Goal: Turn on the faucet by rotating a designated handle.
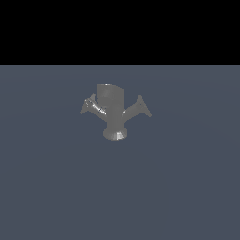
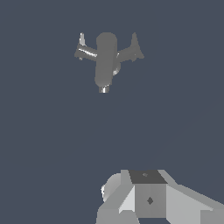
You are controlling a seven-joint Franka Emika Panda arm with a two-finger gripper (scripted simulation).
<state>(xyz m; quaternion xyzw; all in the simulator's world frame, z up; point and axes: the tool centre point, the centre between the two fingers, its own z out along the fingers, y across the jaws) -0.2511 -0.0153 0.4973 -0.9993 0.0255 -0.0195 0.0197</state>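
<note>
The faucet stands alone on a flat blue-grey floor, its handle toward the exterior view's left. The gripper hangs well apart; its jaws' state can't be told.

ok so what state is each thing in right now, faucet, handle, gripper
faucet: upright on its flared foot, untouched
handle: sticking out diagonally on the exterior view's left, nothing gripping it
gripper: well away from the faucet, fingers partly visible, open or shut can't be told

The faucet stands on the floor, its handle branching toward the exterior view's left.
</note>
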